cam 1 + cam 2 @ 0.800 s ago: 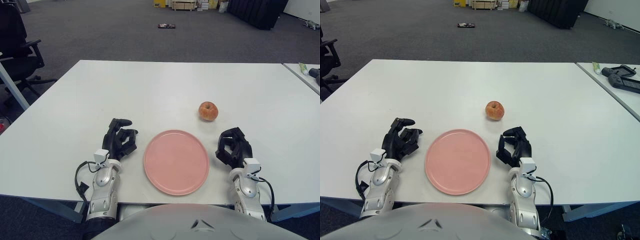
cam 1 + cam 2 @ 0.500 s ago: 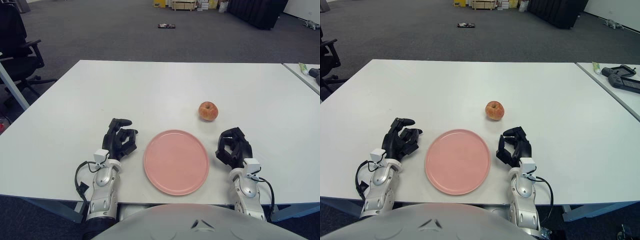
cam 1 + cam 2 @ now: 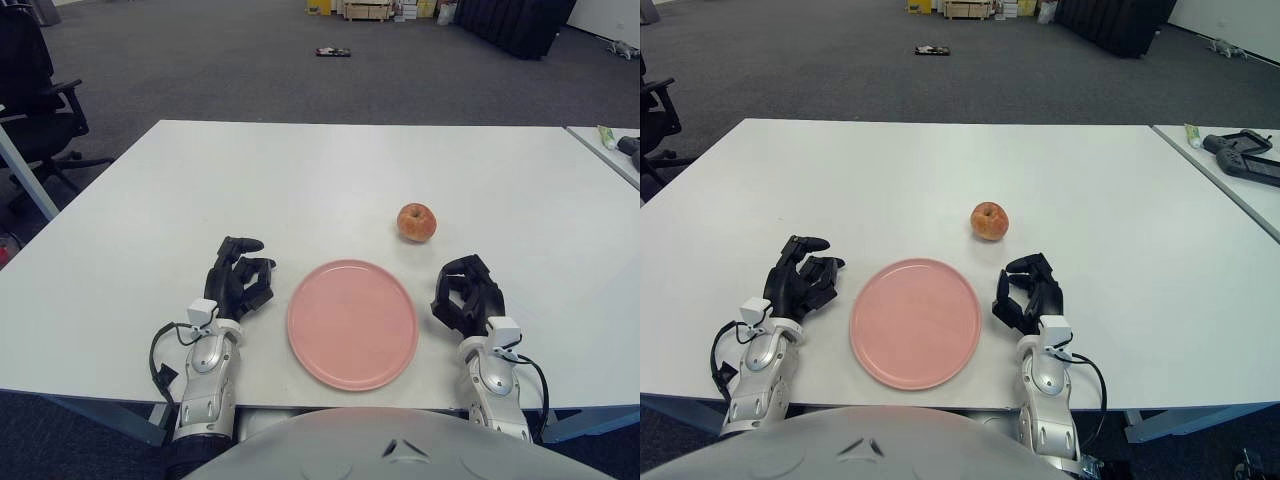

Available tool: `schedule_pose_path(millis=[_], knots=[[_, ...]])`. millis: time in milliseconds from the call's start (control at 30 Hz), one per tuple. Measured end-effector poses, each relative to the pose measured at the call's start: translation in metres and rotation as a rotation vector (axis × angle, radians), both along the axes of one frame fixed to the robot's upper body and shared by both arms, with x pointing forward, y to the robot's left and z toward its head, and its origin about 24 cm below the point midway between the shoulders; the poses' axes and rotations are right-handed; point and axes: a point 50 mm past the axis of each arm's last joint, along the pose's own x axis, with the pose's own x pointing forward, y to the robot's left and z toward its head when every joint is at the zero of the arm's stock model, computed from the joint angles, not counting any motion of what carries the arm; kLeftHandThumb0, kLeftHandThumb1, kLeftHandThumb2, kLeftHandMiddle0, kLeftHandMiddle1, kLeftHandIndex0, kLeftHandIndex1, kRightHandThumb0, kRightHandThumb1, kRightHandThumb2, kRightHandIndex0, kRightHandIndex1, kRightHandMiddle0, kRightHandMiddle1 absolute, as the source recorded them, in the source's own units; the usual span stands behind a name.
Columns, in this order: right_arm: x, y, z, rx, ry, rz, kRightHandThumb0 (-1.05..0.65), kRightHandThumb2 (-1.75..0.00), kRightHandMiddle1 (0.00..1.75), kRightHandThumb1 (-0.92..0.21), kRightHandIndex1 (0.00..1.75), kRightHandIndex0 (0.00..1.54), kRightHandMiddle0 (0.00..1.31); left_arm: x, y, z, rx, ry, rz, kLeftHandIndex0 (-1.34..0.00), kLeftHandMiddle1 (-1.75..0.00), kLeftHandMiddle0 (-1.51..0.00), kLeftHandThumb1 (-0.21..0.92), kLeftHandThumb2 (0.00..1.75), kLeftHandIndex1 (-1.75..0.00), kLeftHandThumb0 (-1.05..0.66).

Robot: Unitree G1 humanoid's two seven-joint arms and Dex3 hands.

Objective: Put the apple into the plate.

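Observation:
A red-yellow apple [image 3: 417,222] sits upright on the white table [image 3: 300,180], just beyond the far right rim of the pink plate [image 3: 352,323]. The plate is bare and lies near the table's front edge. My right hand [image 3: 466,293] shows to the right of the plate and a little nearer than the apple, its fingers curled and holding nothing. To the left of the plate is my left hand [image 3: 241,277], fingers curled too and holding nothing.
A second table [image 3: 1230,170] at the right carries a dark device [image 3: 1243,155] and a small tube [image 3: 1191,134]. A black office chair [image 3: 35,95] stands at the far left. Boxes and a small object lie on the floor far behind.

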Motion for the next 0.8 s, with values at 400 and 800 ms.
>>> schedule_pose_path(millis=[400, 800], knots=[[-0.001, 0.000, 0.001, -0.117, -0.047, -0.026, -0.37, -0.67, 1.75, -0.82, 1.67, 0.48, 0.25, 0.000, 0.000, 0.000, -0.002, 0.000, 0.001, -0.34, -1.47, -0.51, 0.55, 0.95, -1.75, 0.00], [0.016, 0.006, 0.018, -0.180, -0.246, 0.010, -0.49, -1.01, 0.20, -0.36, 0.12, 0.00, 0.00, 0.000, -0.001, 0.000, -0.007, 0.000, 0.001, -0.33, -1.49, -0.50, 0.56, 0.95, -1.75, 0.00]])
